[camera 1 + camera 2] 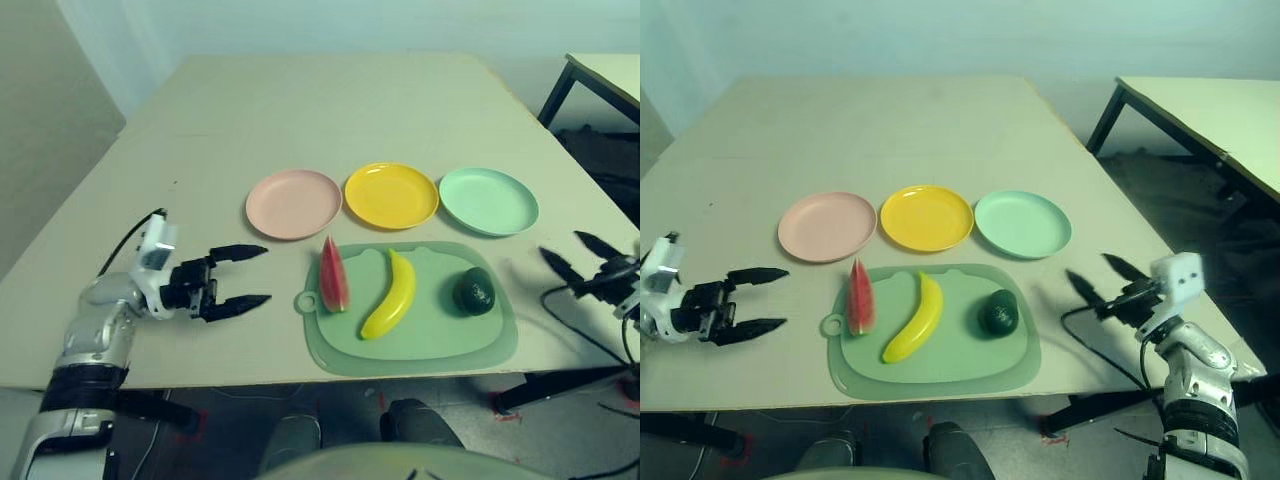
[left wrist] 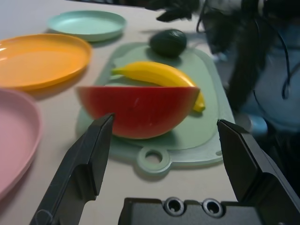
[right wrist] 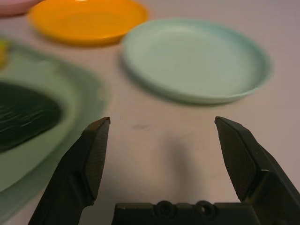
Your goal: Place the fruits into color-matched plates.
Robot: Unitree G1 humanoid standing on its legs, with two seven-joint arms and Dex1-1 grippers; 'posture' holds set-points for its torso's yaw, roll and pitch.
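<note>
On the beige bench (image 1: pixel 250 110) three round plates sit in a row at the far side of a pale green mat (image 1: pixel 420 345): the pink plate (image 1: pixel 293 203) at the mat's eleven o'clock, the yellow plate (image 1: pixel 391 194) at twelve and the mint green plate (image 1: pixel 488 200) at one, each just beside the next and none carrying anything. All three fruits lie on the mat. The watermelon wedge (image 1: pixel 334 275) stands on its rind along the nine o'clock edge, next to the mat's small ring handle; the banana (image 1: pixel 391 294) lies in the middle, curving from twelve down toward seven; the dark avocado (image 1: pixel 474 291) rests at the three o'clock side. The left claw (image 1: pixel 248 275) hangs out at nine o'clock from the mat, just above the bench, aimed sideways at the wedge, its two black fingers spread wide and gripping nothing. The right claw (image 1: pixel 1096 278) waits at three o'clock off the mat, near the bench's edge, pointing inward toward the avocado and the green plate, likewise gaping wide and bare of any load.
</note>
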